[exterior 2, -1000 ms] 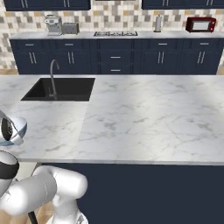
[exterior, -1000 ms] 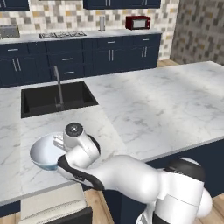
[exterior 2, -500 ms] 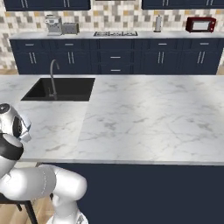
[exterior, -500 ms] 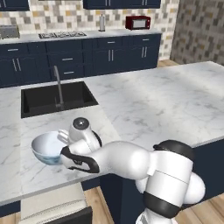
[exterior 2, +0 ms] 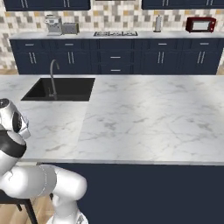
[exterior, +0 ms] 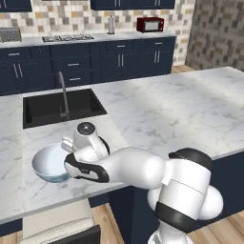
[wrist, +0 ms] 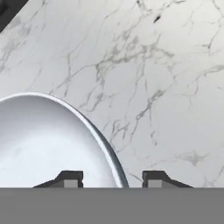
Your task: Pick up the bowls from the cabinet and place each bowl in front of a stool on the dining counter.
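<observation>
The white bowl (exterior: 50,163) rests on the marble desk (exterior: 181,105) above a stool (exterior: 57,224), its rim between the parted fingers of the end effector (wrist: 112,178), apparently released; the second bowl's placement is judged outstanding.

The dining counter (exterior: 167,109) is a long island with a white-grey veined marble top on a navy base, and a black sink basin (exterior: 62,106) with an arched steel tap (exterior: 62,93) is set into its left part. A glossy white bowl (exterior: 47,164) with a blue-teal outside sits upright on the marble near the counter's front edge, in front of the sink. The hand view shows the bowl's rim (wrist: 105,148) against the veined surface (wrist: 166,87).
</observation>
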Tool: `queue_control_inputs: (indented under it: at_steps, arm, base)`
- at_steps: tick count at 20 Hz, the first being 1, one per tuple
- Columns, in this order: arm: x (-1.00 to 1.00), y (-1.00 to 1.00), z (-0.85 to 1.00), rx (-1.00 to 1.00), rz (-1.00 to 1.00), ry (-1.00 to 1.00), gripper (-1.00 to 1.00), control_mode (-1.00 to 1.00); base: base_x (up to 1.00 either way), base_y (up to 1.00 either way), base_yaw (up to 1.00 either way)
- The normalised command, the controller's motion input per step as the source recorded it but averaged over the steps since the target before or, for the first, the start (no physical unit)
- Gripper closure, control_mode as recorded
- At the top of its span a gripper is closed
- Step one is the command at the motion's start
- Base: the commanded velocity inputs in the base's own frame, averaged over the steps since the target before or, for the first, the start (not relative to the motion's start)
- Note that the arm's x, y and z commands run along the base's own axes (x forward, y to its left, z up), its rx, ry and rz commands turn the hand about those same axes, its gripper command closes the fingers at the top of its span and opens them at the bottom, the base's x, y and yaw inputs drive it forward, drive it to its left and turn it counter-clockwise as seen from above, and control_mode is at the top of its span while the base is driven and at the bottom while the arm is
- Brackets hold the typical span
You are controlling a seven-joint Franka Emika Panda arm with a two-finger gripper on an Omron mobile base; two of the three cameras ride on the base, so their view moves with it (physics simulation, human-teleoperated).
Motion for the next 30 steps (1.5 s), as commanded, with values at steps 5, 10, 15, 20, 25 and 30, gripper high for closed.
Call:
queue_control_inputs:
  at_steps: [5, 10, 15, 20, 25, 30]
  arm:
    - [-0.22, -0.08, 0.97, 0.02, 0.00, -0.04, -1.00, -1.00]
    - [-0.96, -0.58, 1.00, 0.11, 0.07, -0.04, -1.00, -1.00]
    - [-1.00, -0.82, 0.80, 0.03, 0.12, -0.14, -1.00, -1.00]
    - [-1.00, -0.95, 0.64, 0.00, 0.12, -0.22, -1.00, -1.00]
    - [-1.00, -0.68, 0.63, 0.00, 0.07, -0.09, -1.00, -1.00]
    - [-0.57, -0.36, 0.87, 0.01, -0.01, 0.00, -1.00, -1.00]
  base:
    - [0.00, 0.00, 0.00]
    - [0.00, 0.00, 0.00]
    - [0.00, 0.00, 0.00]
    - [0.00, 0.00, 0.00]
    - [0.00, 0.00, 0.00]
    - [0.00, 0.00, 0.00]
